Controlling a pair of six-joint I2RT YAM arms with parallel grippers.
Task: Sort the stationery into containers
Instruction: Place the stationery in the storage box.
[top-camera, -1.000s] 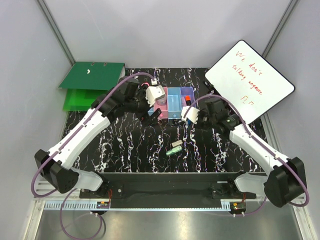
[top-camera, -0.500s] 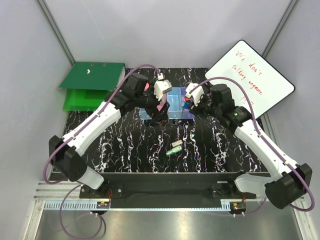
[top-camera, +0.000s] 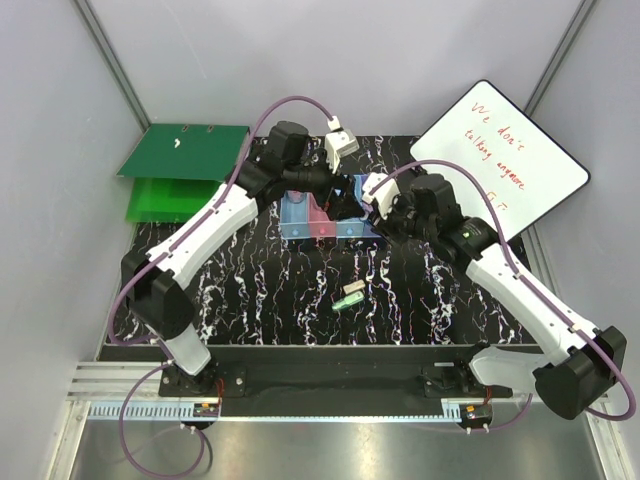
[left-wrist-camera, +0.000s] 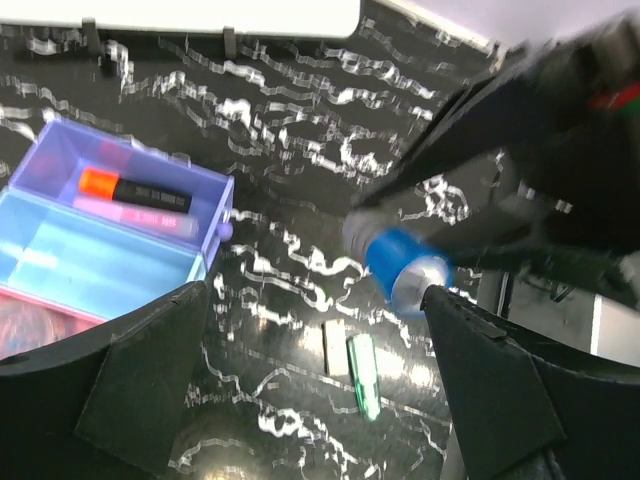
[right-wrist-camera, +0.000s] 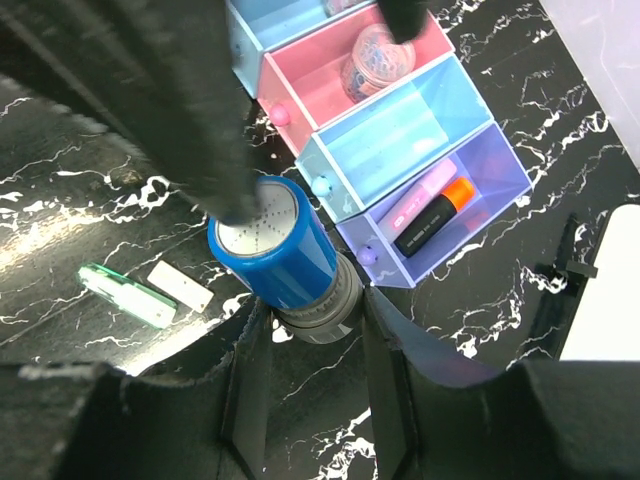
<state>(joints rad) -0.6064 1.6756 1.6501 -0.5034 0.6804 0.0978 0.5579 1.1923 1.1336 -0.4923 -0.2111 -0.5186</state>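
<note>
My right gripper (right-wrist-camera: 310, 322) is shut on a blue cylinder with a grey base (right-wrist-camera: 285, 255), held above the table just in front of the containers. The containers (right-wrist-camera: 300, 92) are a joined row of blue, pink, blue and purple bins (top-camera: 300, 226). The purple bin (left-wrist-camera: 60, 150) holds an orange-capped black marker (left-wrist-camera: 135, 190) and a pink tube (right-wrist-camera: 420, 195). The pink bin holds a clear round jar. My left gripper (left-wrist-camera: 315, 295) is open and empty, above the table beside the cylinder (left-wrist-camera: 405, 270). A green piece (left-wrist-camera: 365, 375) and a beige piece (left-wrist-camera: 337, 348) lie on the table below it.
A whiteboard (top-camera: 498, 160) leans at the back right. Green binders (top-camera: 175, 165) lie at the back left. One dark finger of the left gripper (right-wrist-camera: 190, 100) stands close over the cylinder's top. The green and beige pieces (top-camera: 348, 297) lie mid-table.
The left arm has swung further back and right, with its wrist now above the bins. The right gripper has moved left and back toward the bins with the blue cylinder.
</note>
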